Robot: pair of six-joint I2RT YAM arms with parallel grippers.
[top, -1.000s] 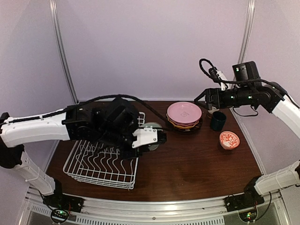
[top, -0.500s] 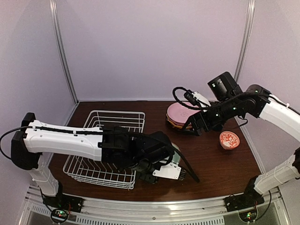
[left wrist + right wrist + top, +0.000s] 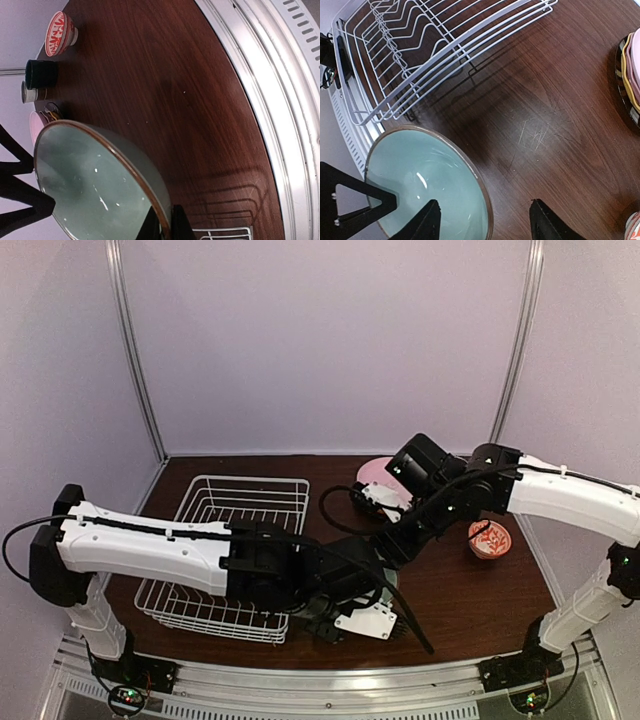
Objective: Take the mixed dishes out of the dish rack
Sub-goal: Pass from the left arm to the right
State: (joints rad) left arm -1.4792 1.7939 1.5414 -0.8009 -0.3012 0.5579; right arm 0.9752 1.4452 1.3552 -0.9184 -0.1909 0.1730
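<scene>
**Dark wood table, two arms meeting at a pale bowl**

From above, the table carries the rack on its left half. Both arms cross near the middle and hide what they hold.

The wrist views fill that in. The left gripper pinches the rim of a pale green bowl, held outside the rack, over the wood by its right side. The right gripper is spread wide, one finger over the bowl's hollow and the other outside the rim. Whether either finger touches cannot be told.

Only the left wrist view shows the green cup and beige cup. They stand in a row with the patterned cup at one end, and the plates are just beside them.

The rail runs along the near edge, with bare wood between it and the bowl. The right wrist view shows more bare wood between rack and plates.
</scene>
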